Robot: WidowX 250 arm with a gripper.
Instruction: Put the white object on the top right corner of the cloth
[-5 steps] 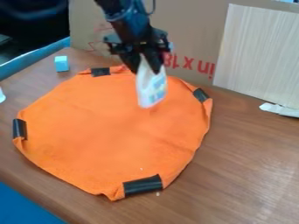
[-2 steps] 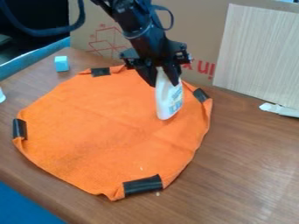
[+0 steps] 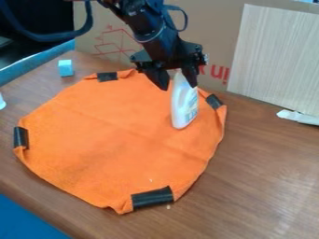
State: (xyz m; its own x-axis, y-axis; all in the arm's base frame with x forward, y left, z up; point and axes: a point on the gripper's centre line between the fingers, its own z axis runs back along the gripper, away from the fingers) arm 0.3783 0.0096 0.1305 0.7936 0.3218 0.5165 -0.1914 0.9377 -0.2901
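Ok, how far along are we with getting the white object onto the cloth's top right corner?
Placement looks nearly done: the white bottle is upright over the upper-right part of the orange cloth, near a black strip. Nothing seems firmly in hand, as the gripper is open around its top. Clearing the arm away is probably left.

Black robot arm (image 3: 146, 28) cut off at top edge. White, bottle-shaped object (image 3: 183, 109): upper end partly behind black two-finger gripper (image 3: 178, 87), label too blurred to read. Red print on brown cardboard (image 3: 209, 37) partly behind gripper. Light wood-grain panel (image 3: 274, 56) and white flat scrap (image 3: 300, 117) cut off, right edge. White thing (image 3: 2, 101) cut off, left edge, can't ID. Pale speck (image 3: 150, 180) on orange fabric cloth (image 3: 112, 140) too small to tell.
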